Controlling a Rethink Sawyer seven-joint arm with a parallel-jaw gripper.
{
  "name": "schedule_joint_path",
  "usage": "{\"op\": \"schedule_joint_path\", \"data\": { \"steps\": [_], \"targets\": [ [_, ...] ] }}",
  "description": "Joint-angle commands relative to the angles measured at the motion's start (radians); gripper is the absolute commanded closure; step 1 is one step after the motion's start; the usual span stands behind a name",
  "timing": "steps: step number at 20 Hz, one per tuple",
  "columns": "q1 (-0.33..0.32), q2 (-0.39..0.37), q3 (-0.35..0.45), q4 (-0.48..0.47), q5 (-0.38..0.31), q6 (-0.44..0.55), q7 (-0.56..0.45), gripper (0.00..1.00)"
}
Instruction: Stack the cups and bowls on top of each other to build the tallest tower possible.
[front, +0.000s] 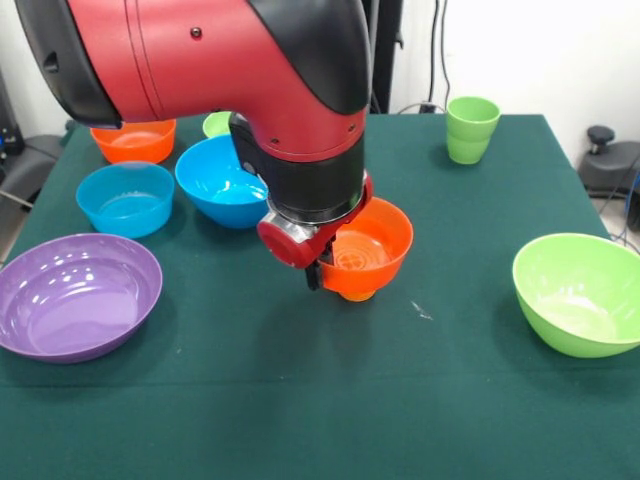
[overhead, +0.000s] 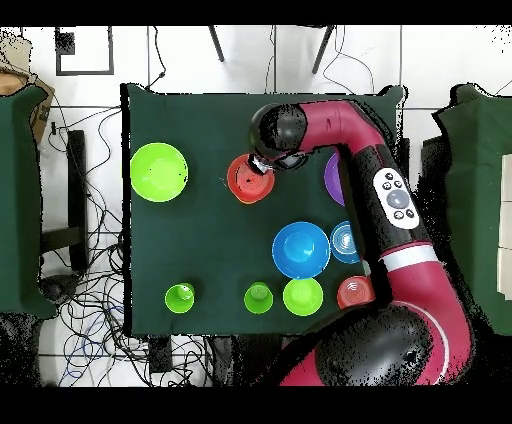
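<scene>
We see the gripper (front: 318, 272) low over the green table (front: 300, 400), right at the near-left rim of the orange bowl (front: 372, 255), which sits mid-table on top of something orange beneath it, possibly a cup, though we cannot make out which. A dark fingertip shows at the bowl's outer wall and seems to touch it, but the arm's red and black wrist covers the rest of the claw, so we cannot tell how far it is open or whether it has hold of the rim. In the overhead view the gripper (overhead: 262, 165) lies on the edge of the same orange bowl (overhead: 246, 180), with the arm (overhead: 385, 190) reaching up from the base. The other pieces are spread around: a large purple bowl (front: 75, 295) at the front left, a light blue bowl (front: 125, 198) and a deeper blue bowl (front: 218, 182) behind it, a second orange bowl (front: 133, 141) at the far left, and a lime green piece (front: 216, 124) peeking out behind the arm. A big lime green bowl (front: 580, 292) sits well apart at the right edge, and a green cup (front: 471, 129) stands upright near the far right.
</scene>
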Motion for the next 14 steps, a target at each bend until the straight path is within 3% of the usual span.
{"op": "schedule_joint_path", "data": {
  "steps": [1,14],
  "targets": [
    [0.047,-0.004,-0.084,0.034,-0.058,0.046,-0.144,1.0],
    [0.059,0.008,-0.106,0.006,-0.04,0.113,-0.138,1.0]
  ]
}}
